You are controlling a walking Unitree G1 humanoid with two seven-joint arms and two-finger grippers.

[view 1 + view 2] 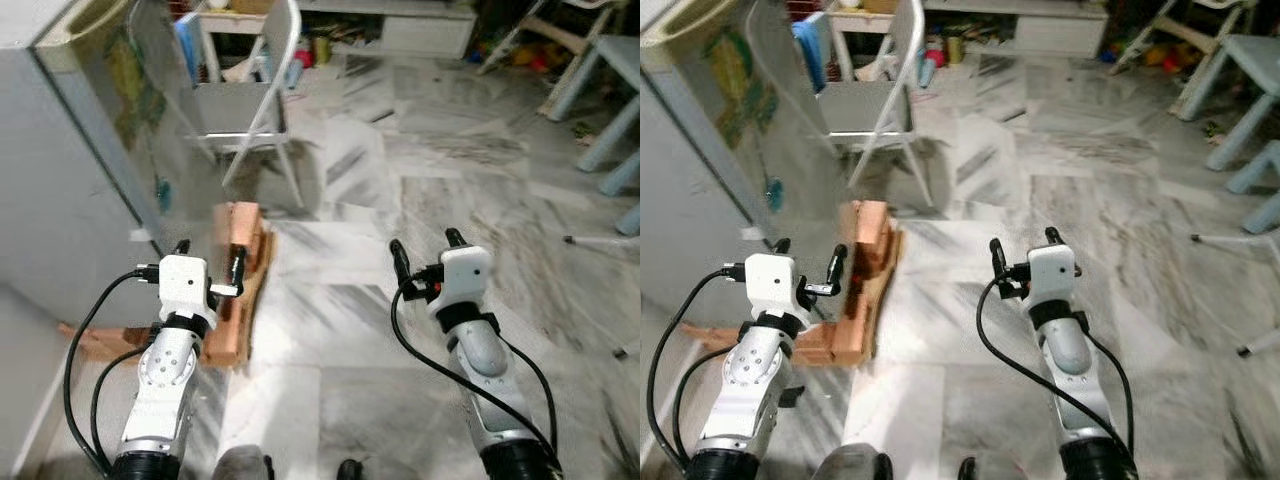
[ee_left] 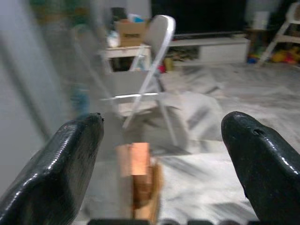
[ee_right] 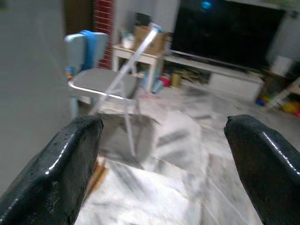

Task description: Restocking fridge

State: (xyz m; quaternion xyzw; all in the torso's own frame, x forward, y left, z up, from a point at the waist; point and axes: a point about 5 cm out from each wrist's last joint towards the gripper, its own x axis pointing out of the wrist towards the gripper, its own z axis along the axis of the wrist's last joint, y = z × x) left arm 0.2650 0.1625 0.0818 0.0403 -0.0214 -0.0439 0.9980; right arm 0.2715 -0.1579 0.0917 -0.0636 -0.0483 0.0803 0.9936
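Jaws wide apart, holding nothing: left gripper (image 1: 210, 262); right gripper (image 1: 427, 252).

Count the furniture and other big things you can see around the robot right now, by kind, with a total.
Fridge: 1
Grey folding chair: 1
Wooden block stack: 1
Small white table: 1
Low white cabinet: 1
Total: 5

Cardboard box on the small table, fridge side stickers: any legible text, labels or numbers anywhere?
None readable.
cardboard box: dark smudge of print on its front, too blurred to read.
fridge: colourful stickers on its side, blurred, no words made out.
left gripper and right gripper: no markings visible.
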